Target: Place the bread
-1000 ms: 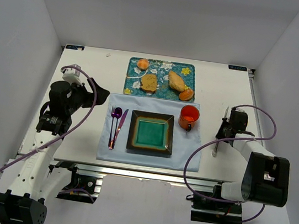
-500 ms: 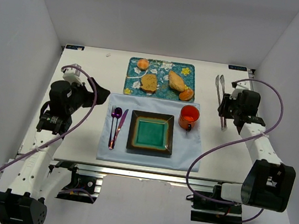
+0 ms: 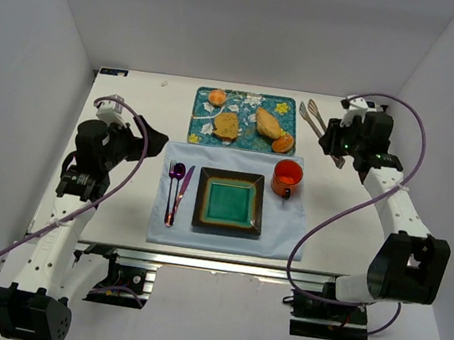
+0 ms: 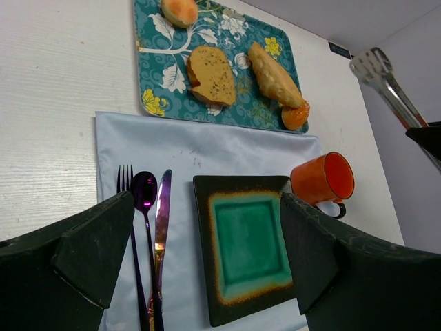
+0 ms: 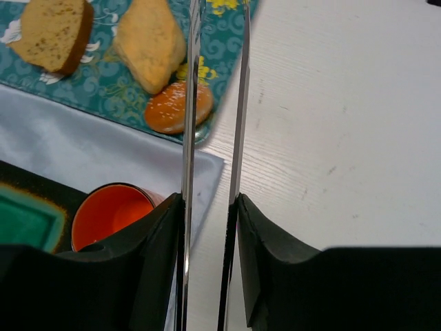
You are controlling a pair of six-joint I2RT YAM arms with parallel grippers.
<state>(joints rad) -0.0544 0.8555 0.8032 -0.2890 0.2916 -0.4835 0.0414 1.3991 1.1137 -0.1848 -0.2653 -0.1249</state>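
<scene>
1. Landmark: square dark-rimmed plate with teal centre, lying bare on a pale blue cloth on the white table.
2. The bread, long and golden-tan with tapered ends, lies on the patterned teal tray just beyond the plate's far edge, toward the plate's right side. It is not on the plate and nothing grips it.
3. On the same tray: a brown slice beyond the plate's far left corner, and two orange buns, one touching the bread's near end, the other farther beyond the slice.
4. Right gripper: beyond and well right of the plate, raised above the table, fingers clamped on metal tongs. The tong arms stand slightly apart and their tips hold nothing.
5. Left gripper: left of the plate, fingers spread wide, holding nothing.
6. Orange mug: just beside the plate's far right corner.
7. Fork, spoon and knife: side by side, just left of the plate.
</scene>
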